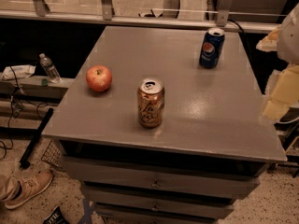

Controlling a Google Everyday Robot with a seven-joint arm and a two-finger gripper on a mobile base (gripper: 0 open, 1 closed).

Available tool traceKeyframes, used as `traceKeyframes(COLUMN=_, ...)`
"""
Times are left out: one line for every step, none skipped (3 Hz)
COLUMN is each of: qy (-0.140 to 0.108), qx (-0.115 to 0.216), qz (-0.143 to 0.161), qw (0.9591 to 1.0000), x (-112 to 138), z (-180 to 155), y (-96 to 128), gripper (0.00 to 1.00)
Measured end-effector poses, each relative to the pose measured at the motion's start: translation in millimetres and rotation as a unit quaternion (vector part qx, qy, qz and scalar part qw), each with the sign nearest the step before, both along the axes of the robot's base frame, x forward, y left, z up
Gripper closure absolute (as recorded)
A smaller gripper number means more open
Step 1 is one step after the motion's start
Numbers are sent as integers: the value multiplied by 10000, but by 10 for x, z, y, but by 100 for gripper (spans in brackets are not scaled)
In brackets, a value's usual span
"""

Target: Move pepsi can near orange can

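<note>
The pepsi can (211,48) is dark blue with a red-white-blue roundel, the orange can (150,103) orange-gold with pale swirls, the apple (98,78) red, the desk (187,106) grey. The tool (280,94), at the right edge, is pale yellow.

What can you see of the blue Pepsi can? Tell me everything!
The pepsi can is dark blue shiny metal with a round red, white and blue logo and a silver top. It stands upright near the far right corner of the grey table, touching only the tabletop. The orange can stands well apart, nearer the front. The gripper is a pale shape at the picture's right edge, not touching the can.
</note>
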State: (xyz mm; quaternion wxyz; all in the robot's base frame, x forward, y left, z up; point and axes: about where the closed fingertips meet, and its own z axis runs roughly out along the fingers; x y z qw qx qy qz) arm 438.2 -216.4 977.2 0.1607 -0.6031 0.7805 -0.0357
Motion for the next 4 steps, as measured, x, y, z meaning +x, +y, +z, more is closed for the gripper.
traceKeyframes(qy=-1, qx=0, qz=0, qw=10000, x=0, z=0, y=0, gripper=0)
traceKeyframes(qy=-296, qx=228, qz=-274, qw=9989, x=166, z=-1, y=-156, gripper=0)
traceKeyframes(qy=-895, qx=830, qz=-1076, qw=9867, x=645, z=-23, y=-688, gripper=0)
traceKeyframes(qy=-1502, qx=1559, qz=-1930, qw=9570, x=1185, z=-63, y=-1191, gripper=0)
